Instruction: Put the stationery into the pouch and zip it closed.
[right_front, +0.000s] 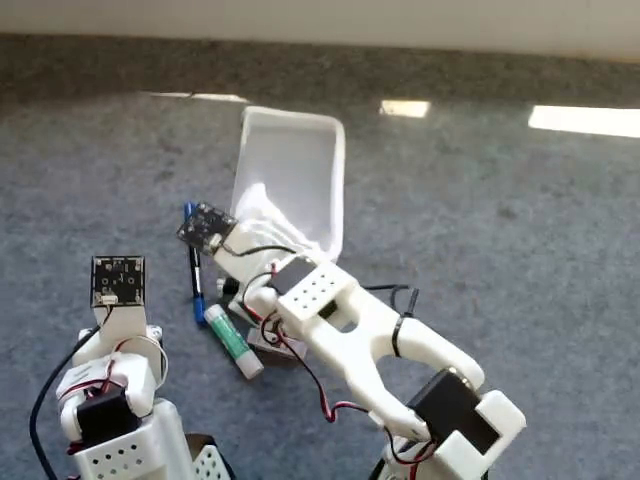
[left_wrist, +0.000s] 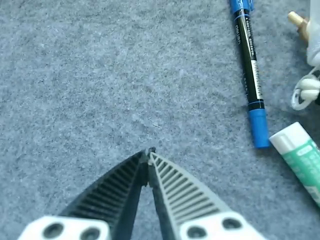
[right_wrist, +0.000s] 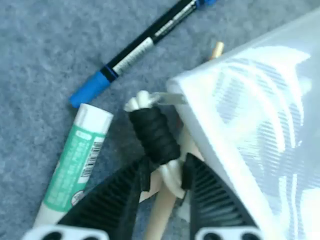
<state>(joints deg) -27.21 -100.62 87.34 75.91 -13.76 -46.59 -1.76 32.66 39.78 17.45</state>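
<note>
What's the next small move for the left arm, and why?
Probably open the left pincer and shift toward the blue pen: its jaws are shut over bare carpet, pen and glue stick lie outside the pouch, and the right pincer is closing on the zip cord.

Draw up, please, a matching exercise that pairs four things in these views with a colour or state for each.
Things: 1 pen; 2 glue stick; 3 pull cord; 4 left gripper.
Descriptions: A shut, over bare carpet; B green and white; C black-wrapped, between the right gripper's closing fingers; D black barrel, blue cap.
Pairs: 1-D; 2-B; 3-C; 4-A.
</note>
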